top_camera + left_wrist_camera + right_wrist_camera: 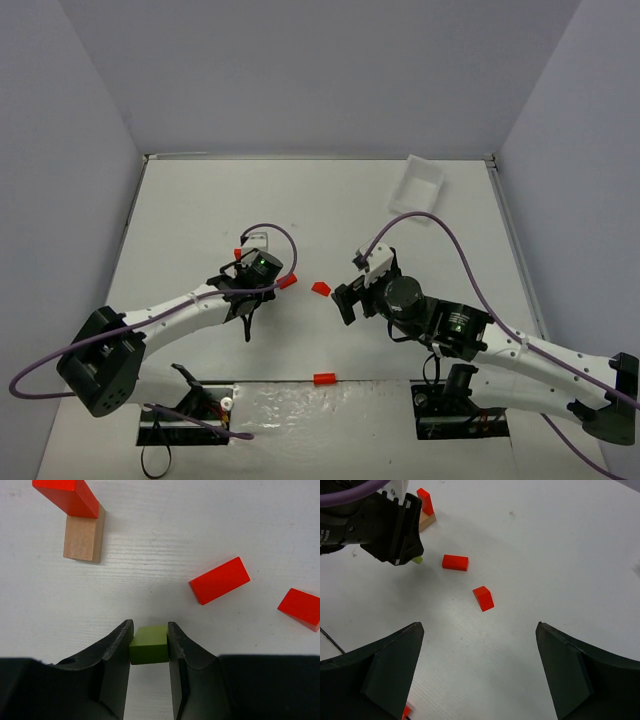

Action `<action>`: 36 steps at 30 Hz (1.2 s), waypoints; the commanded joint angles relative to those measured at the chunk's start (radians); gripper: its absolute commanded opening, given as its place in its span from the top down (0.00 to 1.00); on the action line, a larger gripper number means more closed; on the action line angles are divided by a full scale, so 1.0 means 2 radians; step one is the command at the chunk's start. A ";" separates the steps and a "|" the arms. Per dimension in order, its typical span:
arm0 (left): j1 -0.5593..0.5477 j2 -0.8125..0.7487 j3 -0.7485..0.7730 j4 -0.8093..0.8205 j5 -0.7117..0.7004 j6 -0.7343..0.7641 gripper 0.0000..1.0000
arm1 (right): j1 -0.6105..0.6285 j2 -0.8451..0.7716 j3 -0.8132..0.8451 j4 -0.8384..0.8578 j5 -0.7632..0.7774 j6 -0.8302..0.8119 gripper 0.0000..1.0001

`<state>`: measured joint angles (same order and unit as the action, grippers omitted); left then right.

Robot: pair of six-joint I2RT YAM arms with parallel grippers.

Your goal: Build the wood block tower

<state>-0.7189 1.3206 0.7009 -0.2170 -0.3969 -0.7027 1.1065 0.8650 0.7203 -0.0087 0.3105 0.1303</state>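
Note:
The wood block tower stands as a red block [66, 497] on a tan block [84, 539]; its red top [238, 252] shows in the top view, and the tower [425, 511] appears far left in the right wrist view. My left gripper [148, 630] [250, 288] is shut on a lime green block [148, 644] low over the table, just short of the tower. My right gripper [480, 667] [345, 292] stands wide open, holding nothing, with a loose red block [483, 598] [321, 288] ahead of it.
Another red block [288, 281] [220, 580] lies right of the left gripper. A third red block [323, 379] rests at the near table edge. The white tray [418, 187] sits at the back right.

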 commanded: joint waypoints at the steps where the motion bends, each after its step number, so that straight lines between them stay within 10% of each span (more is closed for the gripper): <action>1: -0.001 0.003 0.033 0.007 -0.004 -0.007 1.00 | -0.003 -0.009 0.000 0.021 0.002 -0.004 0.07; 14: -0.001 0.047 0.039 0.023 0.017 -0.007 0.99 | -0.004 -0.006 -0.004 0.021 0.005 -0.006 0.07; 36: -0.001 0.037 0.044 -0.006 0.003 -0.029 0.65 | -0.006 -0.002 -0.010 0.021 0.004 -0.004 0.06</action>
<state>-0.7189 1.4288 0.7372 -0.2105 -0.3641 -0.7348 1.0992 0.8627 0.6960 -0.0124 0.3084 0.1268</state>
